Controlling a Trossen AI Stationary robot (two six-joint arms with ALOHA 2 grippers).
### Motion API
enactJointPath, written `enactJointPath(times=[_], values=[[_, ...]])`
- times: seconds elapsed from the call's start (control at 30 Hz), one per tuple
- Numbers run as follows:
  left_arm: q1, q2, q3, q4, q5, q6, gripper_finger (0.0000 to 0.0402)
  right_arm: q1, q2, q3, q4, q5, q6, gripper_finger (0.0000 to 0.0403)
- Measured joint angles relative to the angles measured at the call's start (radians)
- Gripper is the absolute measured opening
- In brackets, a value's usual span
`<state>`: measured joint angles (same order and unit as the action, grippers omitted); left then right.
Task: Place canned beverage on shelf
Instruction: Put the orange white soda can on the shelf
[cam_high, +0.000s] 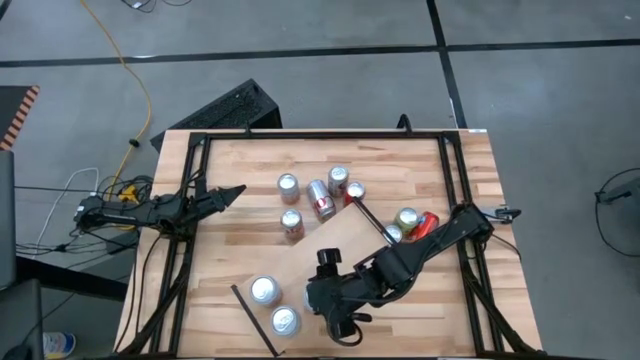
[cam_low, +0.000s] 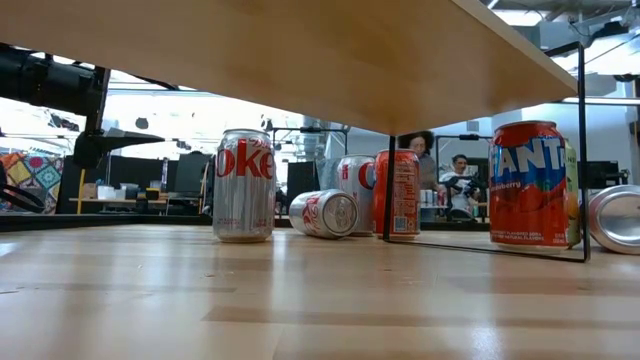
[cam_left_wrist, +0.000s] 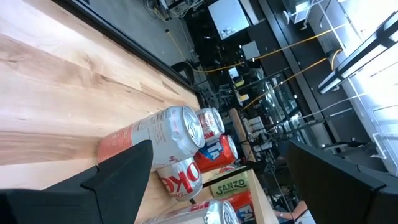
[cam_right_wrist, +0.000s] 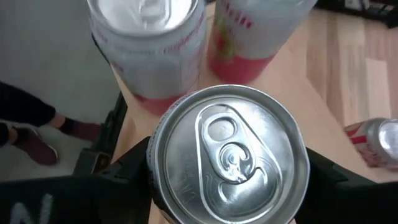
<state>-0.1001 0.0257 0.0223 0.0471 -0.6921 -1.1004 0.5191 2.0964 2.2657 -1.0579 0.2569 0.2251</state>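
The shelf (cam_high: 330, 245) is a pale board that lies slantwise across the striped tabletop, raised on thin black end frames (cam_low: 389, 185). Two silver cans (cam_high: 264, 290) (cam_high: 285, 320) stand on its near-left end; they also show in the right wrist view (cam_right_wrist: 146, 50) (cam_right_wrist: 249, 37). My right gripper (cam_high: 318, 298) is over the shelf beside them, shut on an upright silver can (cam_right_wrist: 229, 165). My left gripper (cam_high: 235, 192) is open and empty, level over the table's left part. It points at a group of cans (cam_left_wrist: 177, 134). My right gripper pinches the can between its two fingers (cam_right_wrist: 130, 165), one on each side of the can's wall just below the top rim (cam_right_wrist: 157, 171). The fingers slant down from above, coming from the table's right. The can is upright, top up; its base is hidden.
Several cans stand or lie on the tabletop at the far middle (cam_high: 318, 198) and right (cam_high: 406, 218). In the low view they show under the shelf: a Coke can (cam_low: 243, 185) and a Fanta can (cam_low: 530, 185). People sit in the room behind (cam_low: 462, 175). A person's shoe (cam_right_wrist: 37, 146) is on the floor.
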Motion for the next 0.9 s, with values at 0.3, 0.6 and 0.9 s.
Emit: enactJointPath(times=[0.3, 0.6, 0.9], values=[[0.000, 0.000, 0.000, 0.000, 0.000, -0.002, 0.0351, -0.007, 0.005, -0.001, -0.002, -0.021, -0.021, 0.0263], [0.000, 0.000, 0.000, 0.000, 0.000, 0.000, 0.0351, -0.007, 0.005, -0.001, -0.003, -0.029, -0.042, 0.0276], [0.000, 0.000, 0.000, 0.000, 0.001, -0.001, 0.0351, -0.010, 0.005, -0.001, 0.026, -0.052, -0.077, 0.0280]])
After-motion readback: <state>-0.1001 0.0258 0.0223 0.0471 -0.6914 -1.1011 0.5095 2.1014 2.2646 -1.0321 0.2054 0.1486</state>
